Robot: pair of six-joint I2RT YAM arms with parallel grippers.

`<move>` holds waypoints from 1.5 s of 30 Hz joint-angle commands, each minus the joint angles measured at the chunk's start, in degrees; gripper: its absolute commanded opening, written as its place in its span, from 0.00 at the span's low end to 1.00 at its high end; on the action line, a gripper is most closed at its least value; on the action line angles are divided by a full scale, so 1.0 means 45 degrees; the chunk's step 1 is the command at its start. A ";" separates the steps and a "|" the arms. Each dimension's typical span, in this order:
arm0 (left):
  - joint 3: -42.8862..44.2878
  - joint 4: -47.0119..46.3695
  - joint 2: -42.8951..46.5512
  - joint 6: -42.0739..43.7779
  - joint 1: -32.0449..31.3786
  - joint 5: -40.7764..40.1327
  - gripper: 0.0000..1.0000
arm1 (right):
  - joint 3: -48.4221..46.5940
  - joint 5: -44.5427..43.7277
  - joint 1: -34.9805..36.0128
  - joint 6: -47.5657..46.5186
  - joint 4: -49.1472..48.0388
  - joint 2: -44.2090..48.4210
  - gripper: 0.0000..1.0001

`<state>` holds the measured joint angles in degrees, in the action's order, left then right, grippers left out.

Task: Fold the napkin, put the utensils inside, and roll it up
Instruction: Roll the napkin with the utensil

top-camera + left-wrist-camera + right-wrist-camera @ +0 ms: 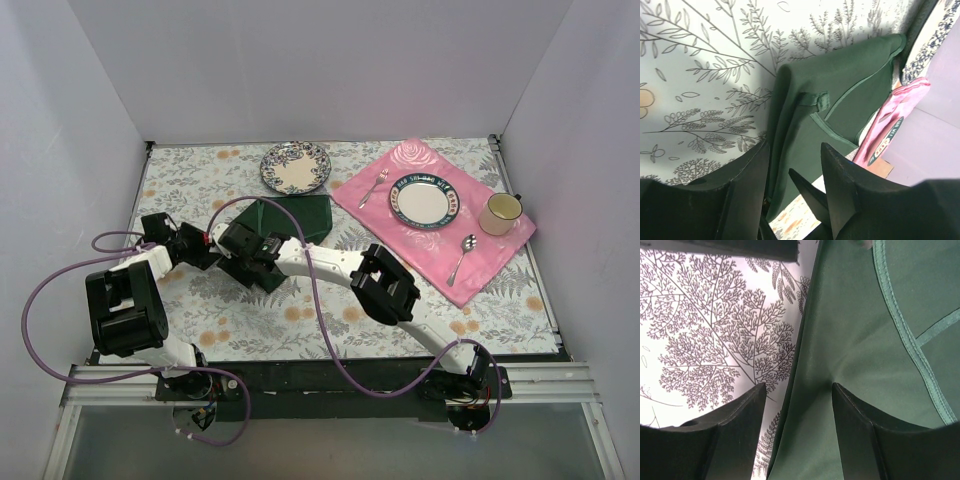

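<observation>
The dark green napkin (295,215) lies folded on the floral tablecloth, in front of the patterned plate. Both grippers meet at its near left corner. My left gripper (212,241) is partly closed, its jaws astride the napkin's folded edge (805,125). A finger of the right gripper (812,192) shows between them. My right gripper (236,254) is open over the same edge (840,340), with one finger (855,415) pressing a dimple into the cloth. No gold utensils show in any view.
A patterned plate (295,167) stands behind the napkin. At the right, a pink rose placemat (470,265) carries a plate (424,201), a cream mug (501,213), a silver fork (374,186) and a silver spoon (464,252). White walls surround the table.
</observation>
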<state>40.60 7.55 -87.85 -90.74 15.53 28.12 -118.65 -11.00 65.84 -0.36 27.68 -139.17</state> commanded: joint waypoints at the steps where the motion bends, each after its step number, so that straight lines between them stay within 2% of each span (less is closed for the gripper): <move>1: -0.0018 0.0548 0.0441 0.0398 0.0026 -0.0253 0.45 | 0.0194 0.0219 -0.0120 0.0295 -0.0507 0.0518 0.64; 9: -0.0233 0.0529 0.0558 0.0126 0.0045 -0.0330 0.44 | -0.0272 -0.0776 -0.0023 -0.0248 -0.0098 0.0440 0.61; 16: 0.0644 0.2245 0.0792 -0.1121 0.0026 -0.1715 0.45 | -0.1211 -0.1772 0.0211 -0.1111 0.0509 0.0205 0.61; 25: 0.1114 0.3087 0.1222 -0.1574 0.0065 -0.2069 0.52 | -0.1055 -0.1325 0.0446 -0.1072 0.0470 0.0029 0.58; 29: 0.1115 0.3224 0.1495 -0.1710 0.0123 -0.2089 0.55 | -0.0997 -0.1285 0.0446 -0.1072 0.0333 -0.0010 0.54; 32: 0.1134 0.3282 0.1632 -0.1867 0.0162 -0.2030 0.61 | -0.1055 -0.1265 0.0466 -0.1072 0.0314 -0.0205 0.48; 38: 0.1251 0.3361 0.1710 -0.1984 0.0201 -0.1893 0.62 | -0.1133 -0.1363 0.0485 -0.1111 0.0391 -0.0556 0.42; 45: 0.1232 0.3341 0.1633 -0.1965 0.0240 -0.1815 0.63 | -0.1191 -0.1636 0.0583 -0.1189 0.0352 -0.0791 0.39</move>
<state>44.45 21.93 -82.96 -99.11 16.19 19.75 -121.78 -16.91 67.85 -4.97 29.87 -141.05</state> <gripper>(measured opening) 0.623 0.398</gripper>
